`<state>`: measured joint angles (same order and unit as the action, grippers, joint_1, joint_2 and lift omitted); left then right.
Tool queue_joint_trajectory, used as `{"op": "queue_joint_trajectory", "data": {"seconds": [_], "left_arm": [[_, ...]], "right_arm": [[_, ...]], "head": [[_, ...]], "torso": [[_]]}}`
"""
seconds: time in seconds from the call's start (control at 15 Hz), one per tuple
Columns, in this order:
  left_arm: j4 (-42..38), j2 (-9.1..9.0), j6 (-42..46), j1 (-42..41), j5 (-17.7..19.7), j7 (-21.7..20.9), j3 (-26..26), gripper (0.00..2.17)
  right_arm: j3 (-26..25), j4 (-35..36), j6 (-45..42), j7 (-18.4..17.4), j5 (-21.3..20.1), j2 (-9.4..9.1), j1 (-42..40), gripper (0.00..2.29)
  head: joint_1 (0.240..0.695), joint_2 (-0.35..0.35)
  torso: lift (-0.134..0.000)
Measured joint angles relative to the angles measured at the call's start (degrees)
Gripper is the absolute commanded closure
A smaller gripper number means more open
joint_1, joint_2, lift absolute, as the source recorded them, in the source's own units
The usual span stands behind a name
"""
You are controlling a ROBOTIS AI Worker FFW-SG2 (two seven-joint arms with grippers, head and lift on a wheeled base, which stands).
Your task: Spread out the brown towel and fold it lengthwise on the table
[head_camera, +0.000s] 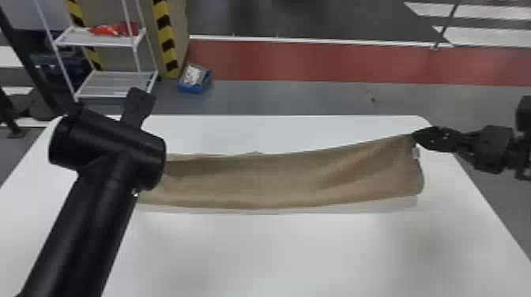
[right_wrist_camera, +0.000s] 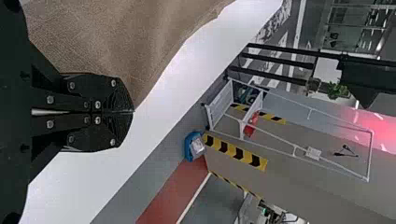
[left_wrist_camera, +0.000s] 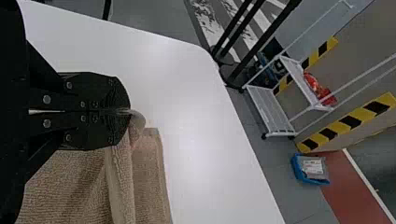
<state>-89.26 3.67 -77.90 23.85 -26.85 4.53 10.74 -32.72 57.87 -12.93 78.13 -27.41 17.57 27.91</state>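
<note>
Because the work needs length and room, the white tabletop (head_camera: pixel 296 252) carries the brown towel (head_camera: pixel 292 177) as one long band, running from beneath the left arm (head_camera: pixel 106 189) towards the right edge, closer to the far edge than to the near one. A strip of shadow follows the towel's near side, so I judge that at least part of it is lifted clear of the surface. Whether it already lies in two layers I cannot tell.

Each end has its keeper. The left gripper (left_wrist_camera: pixel 128 112) is clenched on a bunched bit of towel at the left end, a rolled ridge of cloth beside a flatter margin. The right gripper (right_wrist_camera: pixel 133 112), by the far right corner of the tabletop, pinches the towel's far corner at its very fingertips. Holding both ends along the far side probably keeps that side straight and stops the middle from sagging into creases, which a lengthwise fold calls for. The two should move together from here; if one leads, the band would likely skew, and so slight a pinch on the right could slip.

Smallest of all, a pale label (head_camera: pixel 415 153) sits on the towel's right end, just below the pinched corner.
</note>
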Motion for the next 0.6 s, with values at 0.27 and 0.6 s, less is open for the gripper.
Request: {"op": "queue_joint_trajectory", "data": {"seconds": [0.27,0.6], "left_arm": [[-0.8,-0.03,-1.4,-0.5,-0.4,0.0,-0.1,1.27],[-1.4,-0.07,-0.1,0.4,-0.1,0.7,-0.2,1.27]], "right_arm": [[0.1,-0.4,-0.1,0.0,-0.3,0.26,1.1,1.26],[0.0,-2.5,-0.3,0.0,-0.4,1.22,1.8,1.26]], "head": [[0.695,-0.053],[0.695,-0.059]], "torso": [[-0.124],[-0.124]]}}
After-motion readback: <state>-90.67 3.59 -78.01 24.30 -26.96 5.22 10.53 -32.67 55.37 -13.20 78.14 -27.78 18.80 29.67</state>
